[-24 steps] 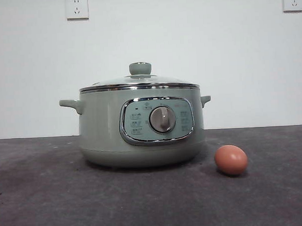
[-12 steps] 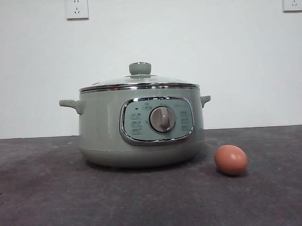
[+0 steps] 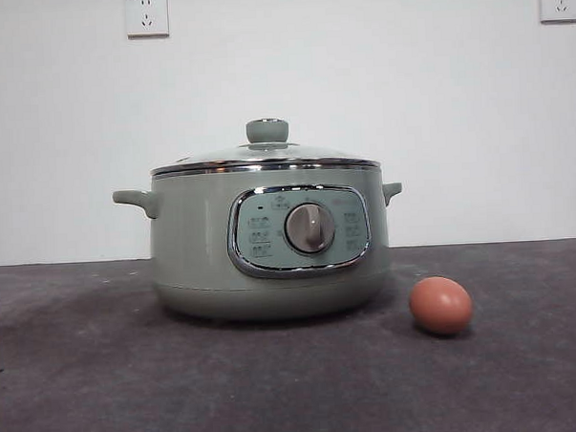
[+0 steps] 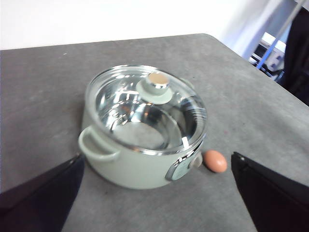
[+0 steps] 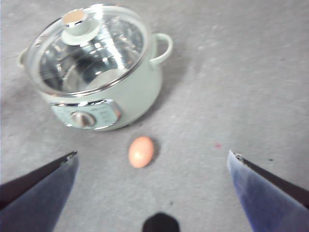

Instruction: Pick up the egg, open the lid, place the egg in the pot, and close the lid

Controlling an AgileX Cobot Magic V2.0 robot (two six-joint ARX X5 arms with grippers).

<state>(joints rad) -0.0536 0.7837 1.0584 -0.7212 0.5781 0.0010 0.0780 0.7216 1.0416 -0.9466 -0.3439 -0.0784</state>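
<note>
We see the egg [image 3: 441, 305] lying loose at the pot's [image 3: 194, 249] four o'clock, lid [image 3: 266, 155] on. Left gripper [image 4: 154, 193] and right gripper [image 5: 152, 186] hover, jaws spread. Off-centre pinches could roll it away.

The front camera sits low, about level with the table [image 3: 86, 397], and looks straight across it at the white wall. The pot [image 3: 203, 248] stands close and big in the middle, with the egg [image 3: 441, 305] beside it. The left wrist camera looks down from high up on the pot [image 4: 140, 169], the lid [image 4: 145, 113] and the egg [image 4: 215, 161]. The right wrist camera also looks down from above, facing the dial side of the pot [image 5: 135, 92] and the egg [image 5: 141, 152]. All three views share the pot and the egg.
</note>
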